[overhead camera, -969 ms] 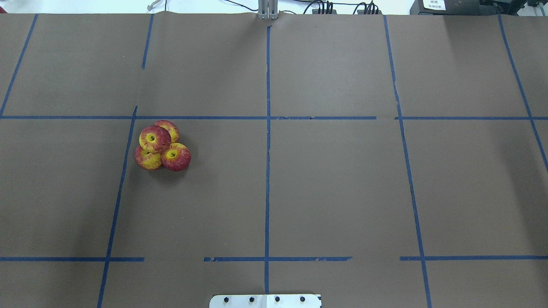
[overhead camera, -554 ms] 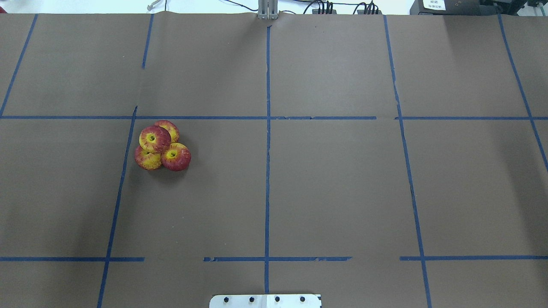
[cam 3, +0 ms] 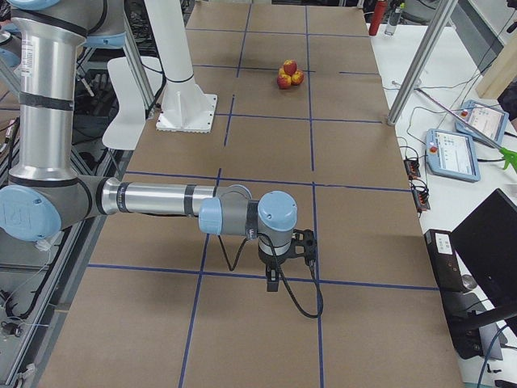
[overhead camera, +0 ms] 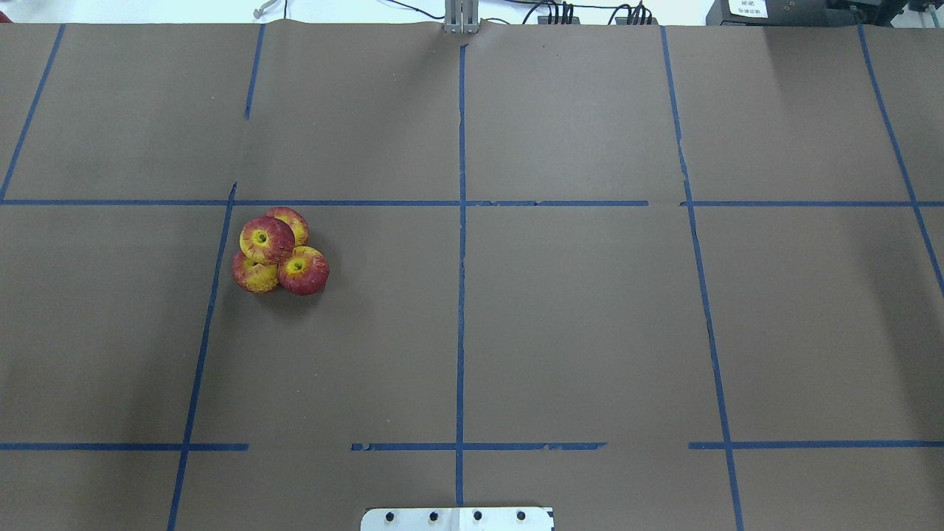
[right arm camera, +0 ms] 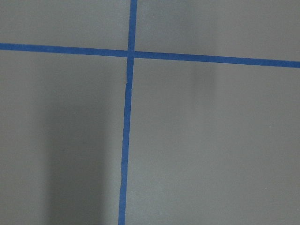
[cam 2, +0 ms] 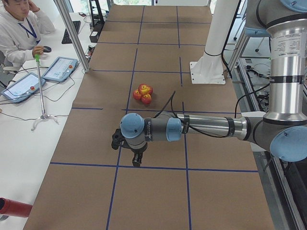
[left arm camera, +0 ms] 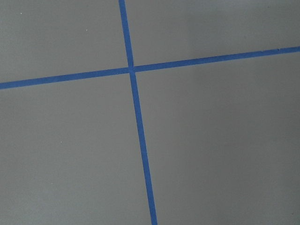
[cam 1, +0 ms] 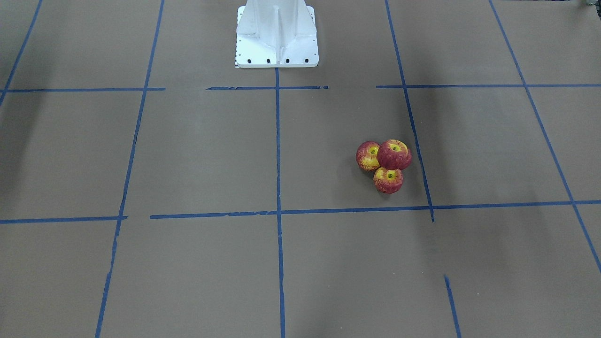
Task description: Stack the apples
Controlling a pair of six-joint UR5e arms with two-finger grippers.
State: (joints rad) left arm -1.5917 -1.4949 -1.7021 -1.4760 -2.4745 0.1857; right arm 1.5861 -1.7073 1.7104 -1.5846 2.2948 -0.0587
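- Brown-papered table (overhead camera: 590, 332), blue tape grid (overhead camera: 461, 295).
- Apples (overhead camera: 279, 252) piled left of centre: three touching, top apple (overhead camera: 266, 240) seated on them.
- Left gripper (cam 2: 137, 162) and right gripper (cam 3: 273, 281) hang well apart from the pile; jaw opening cannot be told.
- Stack judged complete; only a stability check is called for.

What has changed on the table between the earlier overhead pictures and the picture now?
Nothing has visibly changed. The apples lie in the same pile at the same place, with one resting on top of the other three.
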